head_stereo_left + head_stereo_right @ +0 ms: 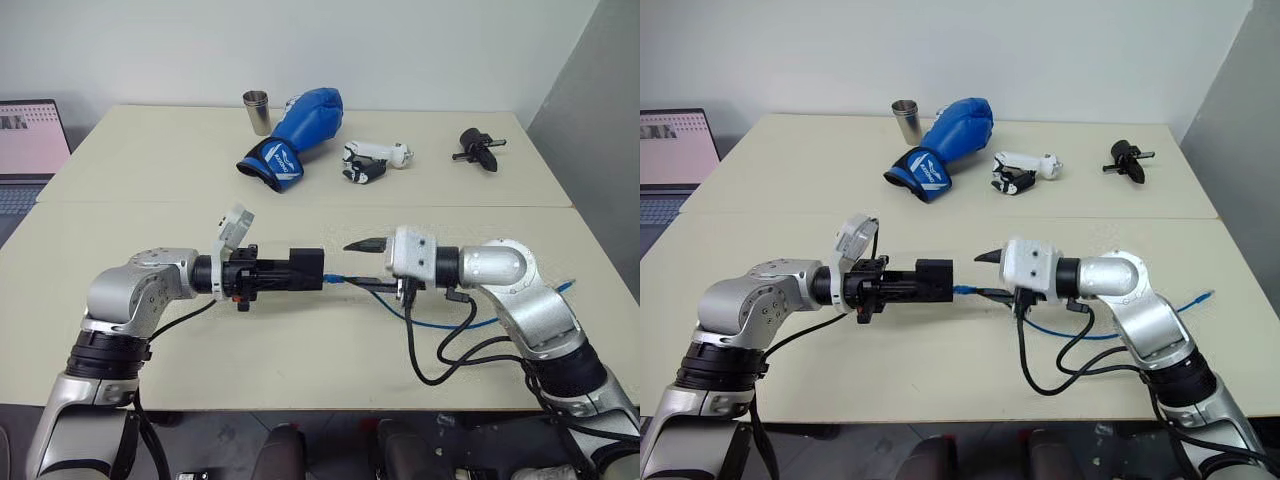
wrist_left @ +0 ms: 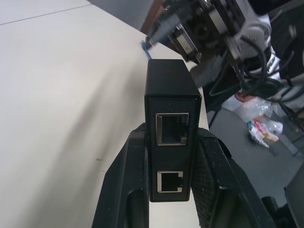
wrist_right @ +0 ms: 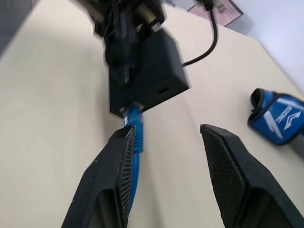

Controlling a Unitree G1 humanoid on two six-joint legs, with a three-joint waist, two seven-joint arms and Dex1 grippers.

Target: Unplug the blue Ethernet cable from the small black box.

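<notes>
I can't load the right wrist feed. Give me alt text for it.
The blue Ethernet cable is still plugged into the small black box, which the left gripper holds above the table. The right gripper is open, one finger beside the plug. A blue boxing glove lies nearby.

The place looks like a lab or test room in an office building. Two plain cream tables (image 1: 150, 170) stand pushed together against a bare white wall (image 1: 300, 45), with an open laptop (image 1: 30, 150) at one side. Unrelated test props are laid out on the far table: a blue boxing glove (image 1: 295, 135), a metal cup (image 1: 257, 112) and a black knobbed tool (image 1: 480, 150).
</notes>
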